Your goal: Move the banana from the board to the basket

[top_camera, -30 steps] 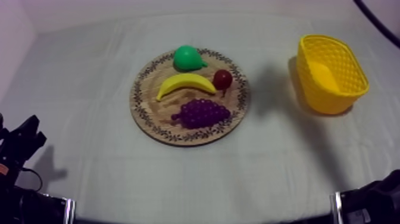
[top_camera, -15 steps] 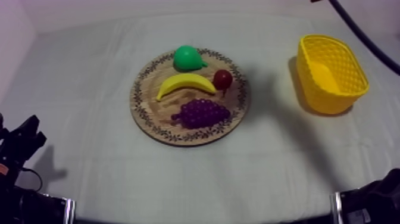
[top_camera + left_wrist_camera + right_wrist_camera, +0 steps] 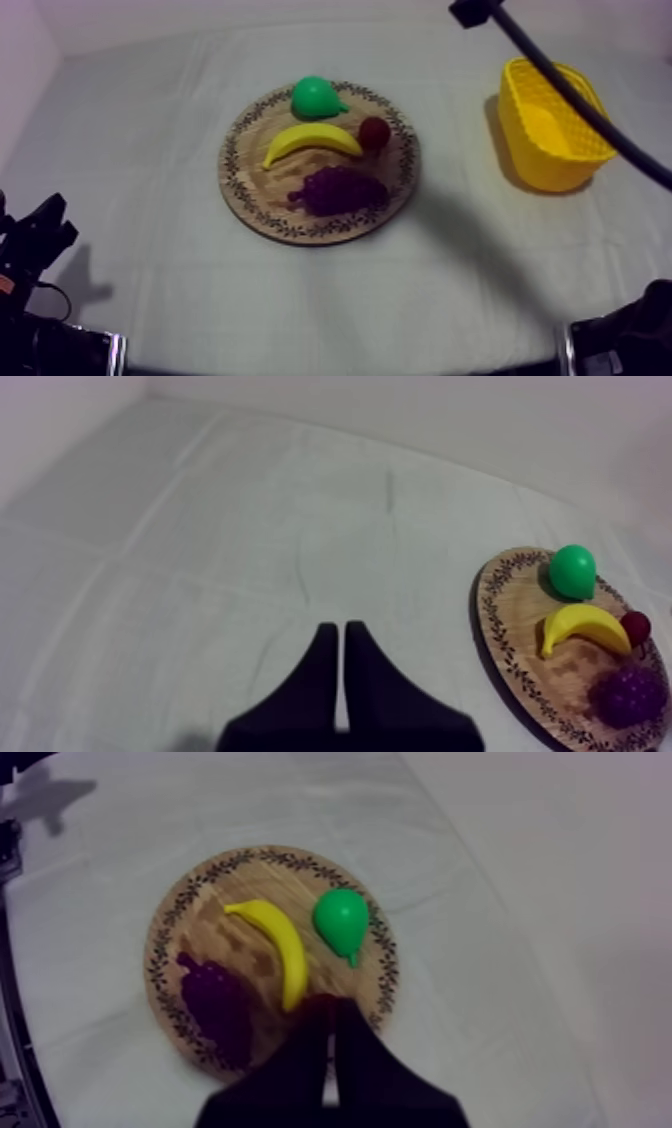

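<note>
The yellow banana (image 3: 311, 142) lies across the middle of the round wooden board (image 3: 243, 190), between the green pear (image 3: 316, 97) and the purple grapes (image 3: 340, 190). Beside the banana's right end sits a small red fruit (image 3: 374, 132). The yellow basket (image 3: 553, 122) stands at the right. My right arm (image 3: 560, 85) reaches in from the upper right, high over the table. In the right wrist view my right gripper (image 3: 330, 1006) is shut on nothing, hovering above the board's edge near the banana (image 3: 275, 947). My left gripper (image 3: 342, 632) is shut, resting low at the left (image 3: 42, 232).
The grey-white cloth (image 3: 150, 120) covers the table. The arm's shadow falls on the grapes and on the cloth right of the board. The board (image 3: 500, 646) with its fruit lies well to one side of the left gripper.
My right arm has swung in from the upper right corner towards the board, and its shadow now darkens the grapes. The left arm and the fruit have not moved.
</note>
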Motion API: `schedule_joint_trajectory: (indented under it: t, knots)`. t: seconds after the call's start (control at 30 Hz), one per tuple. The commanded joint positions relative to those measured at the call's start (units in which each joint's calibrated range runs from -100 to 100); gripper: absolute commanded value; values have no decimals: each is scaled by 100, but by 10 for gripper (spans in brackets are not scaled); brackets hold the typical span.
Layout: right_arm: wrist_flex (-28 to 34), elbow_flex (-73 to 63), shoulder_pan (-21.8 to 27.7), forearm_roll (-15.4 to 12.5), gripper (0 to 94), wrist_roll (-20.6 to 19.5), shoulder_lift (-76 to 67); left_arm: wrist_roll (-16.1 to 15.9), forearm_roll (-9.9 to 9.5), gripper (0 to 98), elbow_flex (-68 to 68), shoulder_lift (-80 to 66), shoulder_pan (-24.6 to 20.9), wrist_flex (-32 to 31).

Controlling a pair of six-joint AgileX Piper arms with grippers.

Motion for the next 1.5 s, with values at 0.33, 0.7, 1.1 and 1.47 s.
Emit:
schedule_joint_trajectory:
  t: [0.33, 0.7, 1.1, 1.47]
  knots:
    - [-57, -112, -455, 600, 6, -512, 250, 1, 0, 0, -4, -5, -1, 0]
    - [380, -822, -611, 1109, 6, -793, 998, 1, 0, 0, -4, -5, -1, 0]
    - [812, -1506, -734, 1332, 6, -873, 1995, 1, 0, 0, -4, -5, -1, 0]
    - [815, -1848, -726, 1400, 57, -880, 2391, 1, 0, 0, -4, -5, -1, 0]
